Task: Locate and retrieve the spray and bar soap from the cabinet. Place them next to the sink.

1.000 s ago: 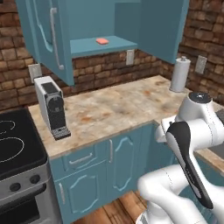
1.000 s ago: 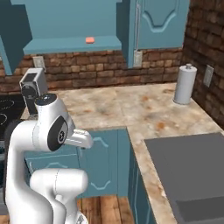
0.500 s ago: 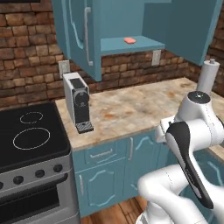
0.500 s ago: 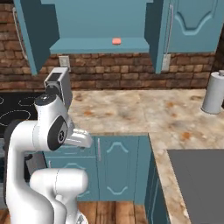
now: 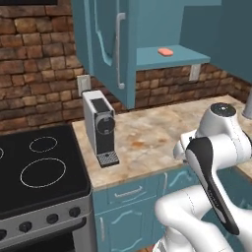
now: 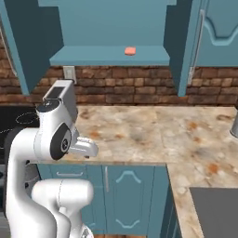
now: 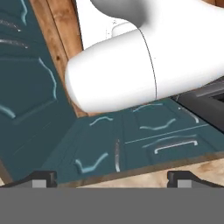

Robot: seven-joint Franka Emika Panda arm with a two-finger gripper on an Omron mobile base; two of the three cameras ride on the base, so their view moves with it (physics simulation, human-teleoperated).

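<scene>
the cabinet (image 5: 162,64) is seen with its door (image 5: 106,44) swung open, and the bar soap (image 5: 166,51) is seen lying flat on the shelf, towards its front edge. in the right base view the same bar soap (image 6: 130,50) rests right of the shelf's middle. the spray cannot be made out on the visible part of the shelf. only a dark corner of the sink (image 6: 218,209) is seen, at the near end of the marbled counter (image 6: 153,135).

the gripper (image 7: 112,178) is carried low and folded in, facing the base cabinets; its two finger tips stand wide apart with nothing held between them.

the step in hand is judged to be the approach to the cabinet, with no item retrieved yet. the arm is to be raised and unfolded only once the base is squared to the open shelf. the open door and the coffee machine (image 5: 101,128) standing on the counter below it are to be kept clear of the elbow. the soap is flat and small, so it is best taken across its narrow sides from the front, with the finger tips kept just above the shelf board. a glancing contact is likely to push it deeper in.
</scene>
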